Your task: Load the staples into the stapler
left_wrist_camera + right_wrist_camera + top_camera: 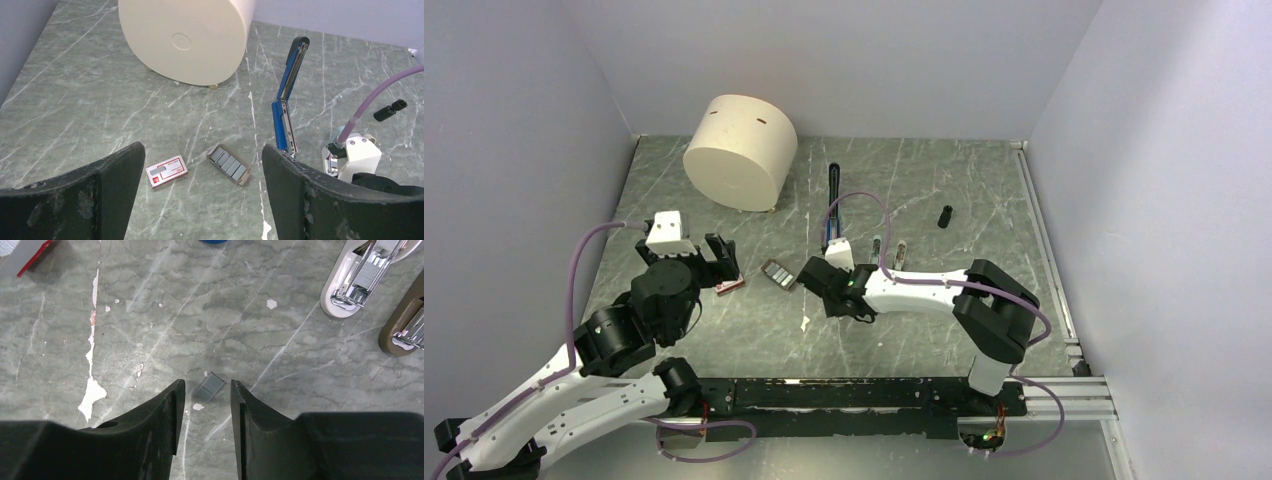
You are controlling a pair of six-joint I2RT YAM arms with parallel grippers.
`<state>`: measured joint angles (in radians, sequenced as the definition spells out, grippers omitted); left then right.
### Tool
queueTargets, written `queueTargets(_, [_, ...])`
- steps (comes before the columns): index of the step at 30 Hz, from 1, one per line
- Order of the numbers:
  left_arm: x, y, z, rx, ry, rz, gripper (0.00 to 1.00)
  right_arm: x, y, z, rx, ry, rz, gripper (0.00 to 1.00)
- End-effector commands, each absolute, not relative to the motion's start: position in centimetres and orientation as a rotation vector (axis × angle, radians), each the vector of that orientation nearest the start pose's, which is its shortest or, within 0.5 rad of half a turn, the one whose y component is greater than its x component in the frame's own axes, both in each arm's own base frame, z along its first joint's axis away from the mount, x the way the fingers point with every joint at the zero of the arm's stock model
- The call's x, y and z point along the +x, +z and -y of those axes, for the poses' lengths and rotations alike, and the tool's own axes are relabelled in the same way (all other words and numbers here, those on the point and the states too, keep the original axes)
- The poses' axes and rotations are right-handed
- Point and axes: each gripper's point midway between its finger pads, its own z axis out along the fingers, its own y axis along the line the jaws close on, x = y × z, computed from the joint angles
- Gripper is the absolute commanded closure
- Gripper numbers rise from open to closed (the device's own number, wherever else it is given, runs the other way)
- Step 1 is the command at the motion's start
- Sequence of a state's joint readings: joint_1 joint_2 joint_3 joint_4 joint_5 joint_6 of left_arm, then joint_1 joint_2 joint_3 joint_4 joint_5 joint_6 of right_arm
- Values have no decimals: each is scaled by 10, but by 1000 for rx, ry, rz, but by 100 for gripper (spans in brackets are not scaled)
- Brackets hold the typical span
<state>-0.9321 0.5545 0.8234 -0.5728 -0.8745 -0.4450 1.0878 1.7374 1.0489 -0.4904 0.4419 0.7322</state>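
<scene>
The blue stapler lies opened out on the table behind the right arm. In the left wrist view its blue top is swung up from the black base. A small cardboard tray of grey staples lies beside the red-and-white box; both also show in the top view, tray and box. One loose staple block lies flat on the table. My right gripper is open, with its tips either side of that block and not touching it. My left gripper is wide open and empty above the box and tray.
A big beige drum stands at the back left. A white stapler and a brown stapler lie open to the right of my right gripper. A small black cylinder lies farther right. Walls enclose the table.
</scene>
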Motion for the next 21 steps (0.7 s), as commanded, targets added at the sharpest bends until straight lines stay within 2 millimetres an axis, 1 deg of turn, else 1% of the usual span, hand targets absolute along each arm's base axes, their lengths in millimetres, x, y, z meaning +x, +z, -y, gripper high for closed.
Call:
queueTargets(1, [217,282,85,-162,-184,-1752,9,218,39,-294,-279,69,-2489,56])
queueTargets(7, [217,282,85,-160,-177,-1755,9,222,28,-292,-217,41,-2500,55])
queueTargets(10, [217,282,85,-161,-177,-1755,9,222,22,-289,-218,13,-2512,55])
queueTargets(15, [217,282,84,-164,-174,-1753,9,211,13,-279,-249,-2,-2567,58])
queueTargets(21, [217,282,83,-166,-175,-1753,9,197,7,-270,-254,32,-2623,65])
